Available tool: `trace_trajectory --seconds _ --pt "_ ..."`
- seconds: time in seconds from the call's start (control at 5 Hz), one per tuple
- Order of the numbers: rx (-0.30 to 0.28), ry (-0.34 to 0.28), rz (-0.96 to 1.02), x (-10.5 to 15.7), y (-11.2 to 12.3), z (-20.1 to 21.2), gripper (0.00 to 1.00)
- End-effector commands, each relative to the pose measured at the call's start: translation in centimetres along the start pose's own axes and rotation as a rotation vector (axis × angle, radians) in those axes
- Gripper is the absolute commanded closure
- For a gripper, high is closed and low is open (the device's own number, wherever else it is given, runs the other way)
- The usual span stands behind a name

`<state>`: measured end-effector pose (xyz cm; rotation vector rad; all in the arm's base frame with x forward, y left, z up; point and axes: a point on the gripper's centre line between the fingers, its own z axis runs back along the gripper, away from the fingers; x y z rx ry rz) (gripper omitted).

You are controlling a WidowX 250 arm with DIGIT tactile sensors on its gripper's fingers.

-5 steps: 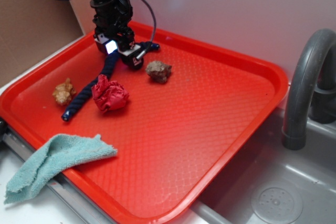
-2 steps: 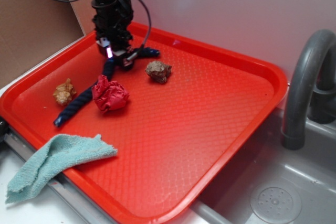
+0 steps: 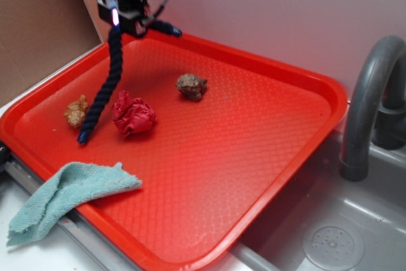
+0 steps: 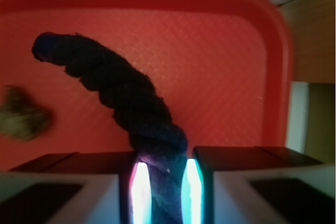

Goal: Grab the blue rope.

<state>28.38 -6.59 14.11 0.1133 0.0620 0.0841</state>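
We see the hand (image 3: 120,17) clamped on the blue rope (image 3: 104,87), raised above the far corner of the red tray (image 3: 285,157). The rope hangs below the hand, its low end beside the red cloth ball (image 3: 132,113) and a tan shell (image 3: 77,111).

Blue rope, lifted

The blue rope (image 3: 106,87), thick, dark navy and twisted, hangs steeply; its bright blue lower tip is low near the tray, short end sticking sideways.
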Motion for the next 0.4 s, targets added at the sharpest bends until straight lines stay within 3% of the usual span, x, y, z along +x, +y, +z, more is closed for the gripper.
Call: trace_trajectory --seconds 0.0,0.2 --pt "-0.239 -0.196 0.053 -3.11 2.41 12.14 1.00" --pt "-0.248 -0.145 -0.060 -2.59 2.89 12.84 1.00"
